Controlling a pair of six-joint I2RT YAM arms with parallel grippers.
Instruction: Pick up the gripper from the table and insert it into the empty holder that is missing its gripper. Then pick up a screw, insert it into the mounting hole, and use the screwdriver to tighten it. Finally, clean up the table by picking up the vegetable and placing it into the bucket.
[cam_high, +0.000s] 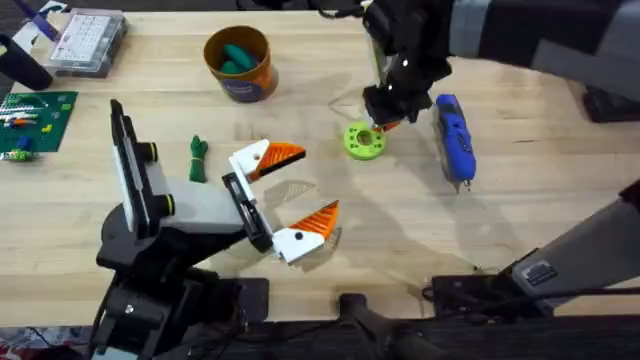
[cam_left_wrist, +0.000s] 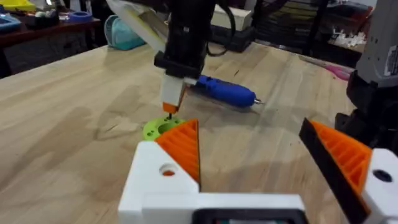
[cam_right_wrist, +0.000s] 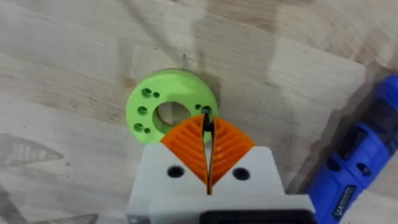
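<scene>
The right end effector is pointing down over the lime-green disc, its two orange ribbed pads pressing together with only a thin dark seam between them. A small dark screw is sitting pinched at their tips, right at the disc's rim beside its central hole. The disc is a flat, matte plastic ring with small holes spaced around its face, lying flat on the bench.

Just beside the disc, on the side away from the left arm, the screwdriver is lying flat on the bench: a slim, bright-blue, pen-shaped body with a thin metal tip.

The left end effector is hanging over the middle of the bench with its white fingers and orange ribbed pads spread wide, holding nothing.

Near its upper finger, the vegetable is resting on the wood: small, dark green, knobbly and narrow. Farther back, the bucket is standing upright, a round orange-tan cup with a blue band near its base and teal-green pieces inside.

The bench is a light wooden butcher-block surface with visible plank grain. At its far left corner a clear plastic box is sitting, with a green board near it.
</scene>
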